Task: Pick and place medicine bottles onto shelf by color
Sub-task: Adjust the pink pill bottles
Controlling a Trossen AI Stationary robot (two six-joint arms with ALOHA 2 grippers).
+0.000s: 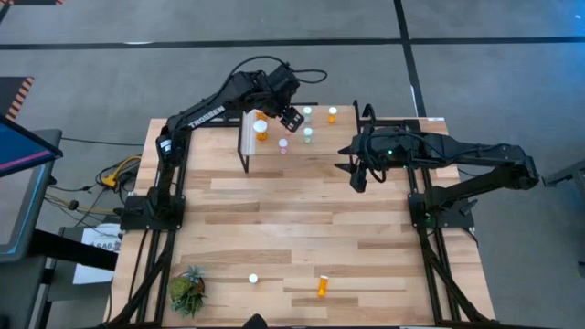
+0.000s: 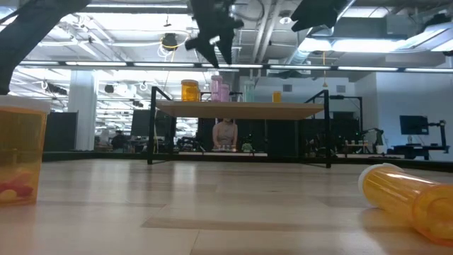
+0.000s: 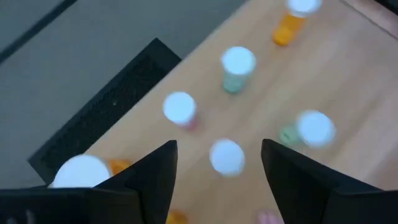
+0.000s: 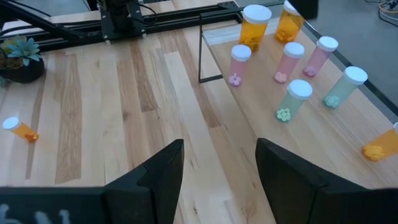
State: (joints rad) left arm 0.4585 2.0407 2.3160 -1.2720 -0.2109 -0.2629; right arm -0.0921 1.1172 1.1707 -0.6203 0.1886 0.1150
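1. Grey floor around a light wooden tabletop (image 1: 302, 219), with two dark arms mounted at its left and right edges.
2. Left arm (image 1: 196, 119) reaching up and across toward the far edge; right arm (image 1: 475, 160) stretched in from the right side.
3. Shelf (image 1: 249, 142) with light wood top and thin black legs, standing at the far edge of the table, raised above it in the low view.
4. Left gripper (image 1: 291, 117) hanging above the shelf and its bottles, fingers (image 3: 149, 177) spread wide, nothing between them, clear of every bottle.
5. Right gripper (image 1: 358, 174) just off the shelf's right end, over bare tabletop, fingers (image 4: 158, 177) spread apart and empty.
6. Large orange bottle (image 4: 255, 28) upright near the shelf's left end, a second orange one (image 4: 289, 18) right behind it.
7. Three pink bottles (image 4: 289, 62) upright toward the middle of the shelf, close together but apart.
8. Two pale green bottles (image 4: 292, 99) upright further along, then a small orange bottle (image 1: 332, 114) toward the right end.
9. One orange bottle (image 1: 323, 286) lying on its side on the near part of the tabletop, well apart from the shelf.
10. One white-capped bottle (image 1: 253, 279) upright on the tabletop nearby, left of the lying one.
11. Small green potted plant (image 1: 187, 291) at the near left corner.
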